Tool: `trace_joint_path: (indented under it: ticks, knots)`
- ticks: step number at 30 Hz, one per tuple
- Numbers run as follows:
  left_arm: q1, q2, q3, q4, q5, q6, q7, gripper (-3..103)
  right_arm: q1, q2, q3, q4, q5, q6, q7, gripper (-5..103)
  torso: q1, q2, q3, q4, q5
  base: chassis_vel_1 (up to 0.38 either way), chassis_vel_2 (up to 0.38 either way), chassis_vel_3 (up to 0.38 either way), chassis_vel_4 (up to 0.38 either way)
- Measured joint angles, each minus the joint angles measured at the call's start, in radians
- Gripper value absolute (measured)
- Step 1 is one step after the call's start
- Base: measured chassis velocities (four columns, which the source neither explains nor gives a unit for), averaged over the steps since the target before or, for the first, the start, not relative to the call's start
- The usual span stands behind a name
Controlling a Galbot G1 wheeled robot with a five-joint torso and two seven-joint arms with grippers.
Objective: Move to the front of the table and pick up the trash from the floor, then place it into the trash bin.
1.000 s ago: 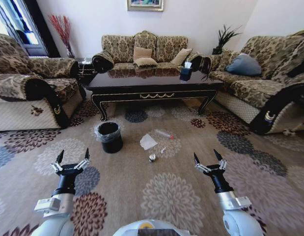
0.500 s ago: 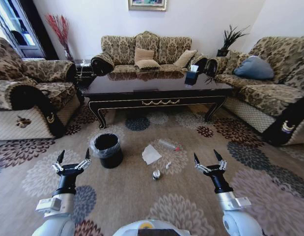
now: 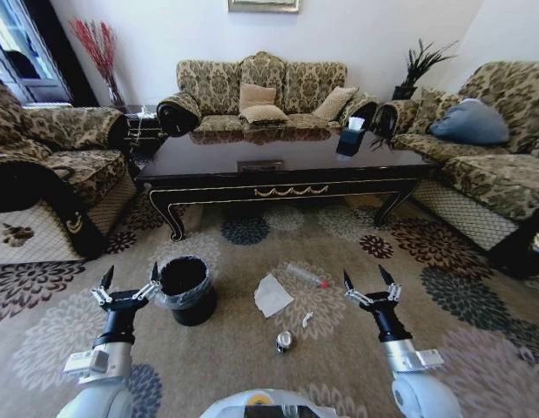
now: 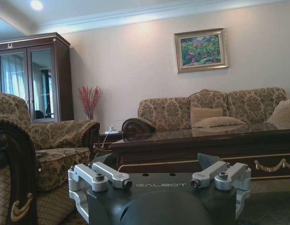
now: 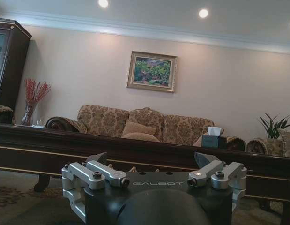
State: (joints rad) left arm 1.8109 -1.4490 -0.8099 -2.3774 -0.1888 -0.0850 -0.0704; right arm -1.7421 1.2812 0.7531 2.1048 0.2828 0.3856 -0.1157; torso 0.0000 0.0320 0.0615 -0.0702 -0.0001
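A: Here's the long, glossy dark brown-black coffee table (image 3: 286,170) with gold scroll trim on its apron, stretching across the far side of the beige carpet (image 3: 478,322) with its round floral medallions.

B: And the litter sits on that carpet in front of the table. A crumpled white paper sheet (image 3: 272,295) lies near the middle, a clear plastic bottle with a red cap (image 3: 306,276) just beyond it toward the table, and a small crushed silvery can (image 3: 285,341) closer to the robot.

A: The small round black bin (image 3: 185,288) with its crinkled translucent liner stands upright to the left of the paper, apart from it.

B: Left gripper (image 3: 126,281) hangs low on the near left, just beside the bin's rim, fingers spread wide, nothing between them.

A: Right gripper (image 3: 367,283) mirrors it on the near right, prongs also splayed apart and empty, off to the right of the bottle.

B: From the left wrist, the table's edge (image 4: 205,143) runs ahead with a patterned sofa (image 4: 215,110) behind it.

A: From the right wrist, a dark tissue box (image 5: 211,139) sits on the tabletop (image 5: 135,146).
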Motion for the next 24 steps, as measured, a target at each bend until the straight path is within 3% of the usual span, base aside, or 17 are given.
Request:
trace_joint_path:
  ticks: [4,7,11,12,14,17,18,21,23,24]
  knots:
    - [-0.003,0.003,-0.002,0.001,-0.002,0.003,-0.010,100,0.000,0.002,-0.007,0.000,-0.006,0.000,0.017,100,0.000,0.000,0.000,0.0001,0.0003,0.000,0.000,0.000,0.000]
    - [-0.017,0.011,-0.001,-0.002,-0.018,0.044,-0.054,100,0.003,0.004,-0.010,-0.003,-0.016,0.001,0.028,100,0.000,0.000,0.000,0.0003,0.0001,0.000,0.000,0.000,0.000]
    - [-0.087,0.096,-0.005,-0.007,-0.127,0.264,-0.202,100,0.003,0.002,-0.014,-0.003,-0.034,0.002,0.040,100,0.000,0.000,0.000,0.0001,-0.0002,0.000,0.000,0.000,0.000]
    - [-0.087,0.096,-0.005,-0.007,-0.127,0.264,-0.202,100,0.003,0.002,-0.014,-0.003,-0.034,0.002,0.040,100,0.000,0.000,0.000,0.0001,-0.0002,0.000,0.000,0.000,0.000]
    - [-0.114,0.159,-0.007,0.001,-0.207,0.352,-0.246,100,0.003,0.001,-0.015,-0.003,-0.042,0.002,0.045,100,0.000,0.000,0.000,0.0000,-0.0001,0.000,0.000,0.000,0.000]
    - [-0.188,0.266,-0.018,0.013,-0.377,0.579,-0.297,100,0.001,0.001,-0.018,-0.008,-0.052,0.001,0.050,100,0.000,0.000,0.000,0.0003,0.0000,0.000,0.000,0.000,0.000]
    - [-0.188,0.266,-0.018,0.013,-0.377,0.579,-0.297,100,0.001,0.001,-0.018,-0.008,-0.052,0.001,0.050,100,0.000,0.000,0.000,0.0003,0.0000,0.000,0.000,0.000,0.000]
    - [-0.285,0.322,-0.018,0.061,-0.555,0.755,-0.355,100,-0.002,0.004,-0.023,-0.016,-0.065,0.001,0.052,100,0.000,0.000,0.000,0.0000,0.0001,0.000,0.000,0.000,0.000]
    - [-0.299,0.327,-0.017,0.071,-0.584,0.772,-0.364,100,-0.003,0.004,-0.023,-0.017,-0.067,0.001,0.052,100,0.000,0.000,0.000,0.0001,0.0000,0.000,0.000,0.000,0.000]
    - [-0.342,0.343,-0.012,0.114,-0.687,0.821,-0.398,100,-0.005,0.006,-0.026,-0.019,-0.072,0.003,0.052,100,0.000,0.000,0.000,-0.0004,-0.0002,0.000,0.000,0.000,0.000]
